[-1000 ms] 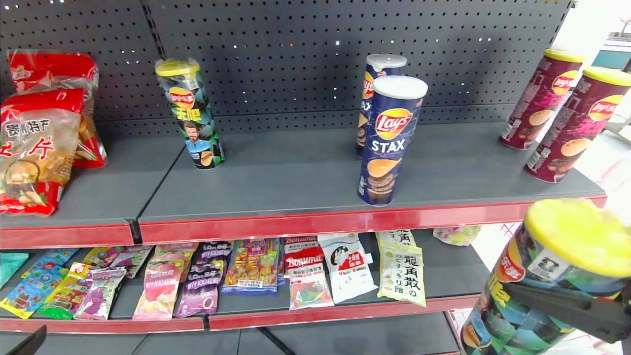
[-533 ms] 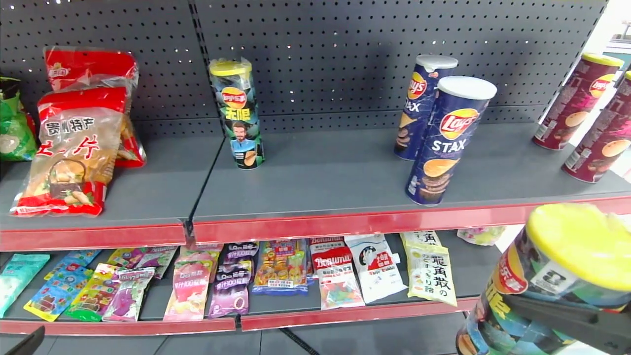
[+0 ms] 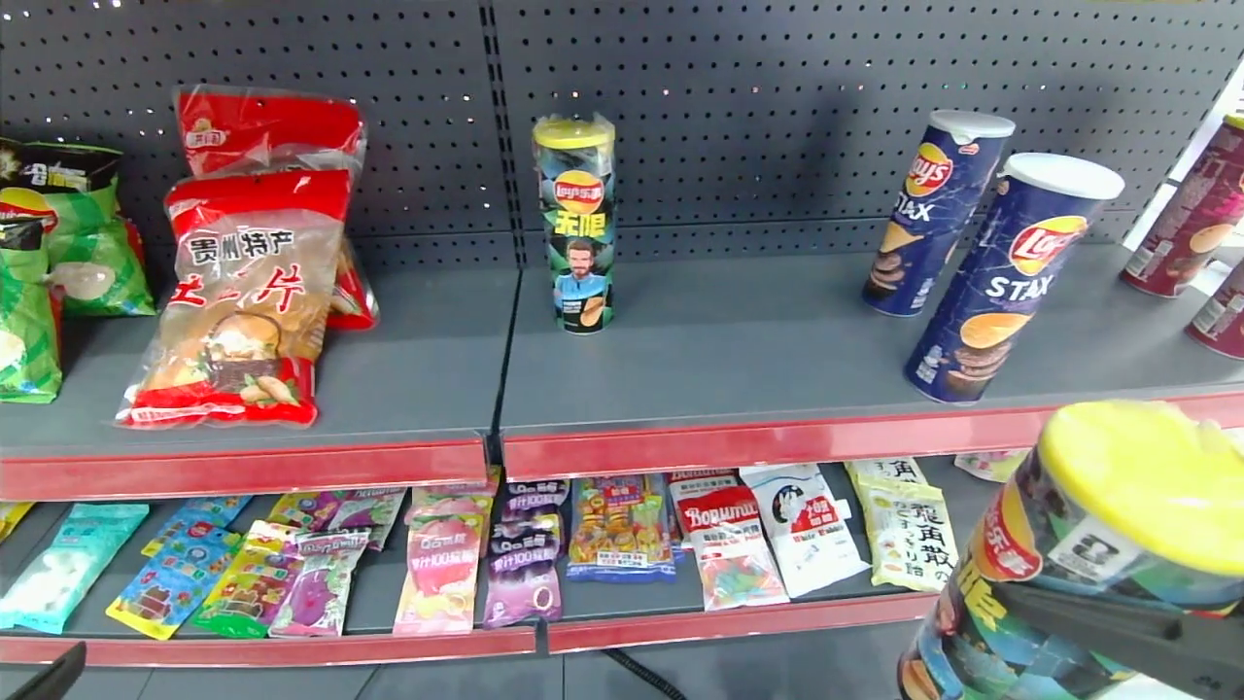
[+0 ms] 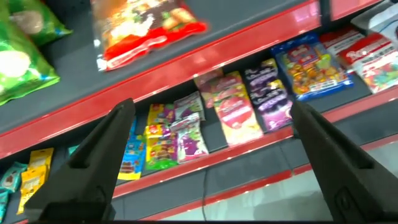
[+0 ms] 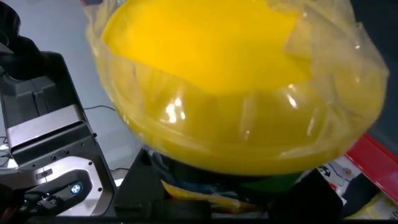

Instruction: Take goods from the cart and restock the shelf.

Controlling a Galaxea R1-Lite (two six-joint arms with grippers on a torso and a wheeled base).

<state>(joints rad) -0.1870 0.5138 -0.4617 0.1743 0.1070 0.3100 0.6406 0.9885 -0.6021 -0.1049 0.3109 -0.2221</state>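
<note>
In the lower right corner of the head view the right gripper (image 3: 1118,617) is clamped on a chip can (image 3: 1059,544) with a yellow lid, one dark finger lying across the can's patterned side just below the lid. The can tilts a little and sits nearer the camera than the upper shelf (image 3: 739,379), its lid overlapping the shelf's red front edge in the frame. In the right wrist view the yellow lid (image 5: 236,81), under loose clear wrap, is close against the gripper's black body. The left gripper (image 4: 211,168) is spread wide in the left wrist view, with its two black fingers (image 4: 93,168) far apart and nothing between them. Beyond them lies the lower shelf (image 4: 249,158) with its row of sweet packets (image 4: 236,112). On the upper shelf, at centre frame, a matching can (image 3: 577,224) stands upright against the pegboard back (image 3: 729,97). To its right are two blue cans (image 3: 1011,277), one behind the other, and at the right edge two maroon cans (image 3: 1181,214), both cut off by the frame. In the left half of the frame two red bags (image 3: 243,301) lean back one behind the other, and green bags (image 3: 49,262) sit at the far left edge. Across the lower part of the frame the packets lie flat in a row – some overlapping – on the lower shelf.
</note>
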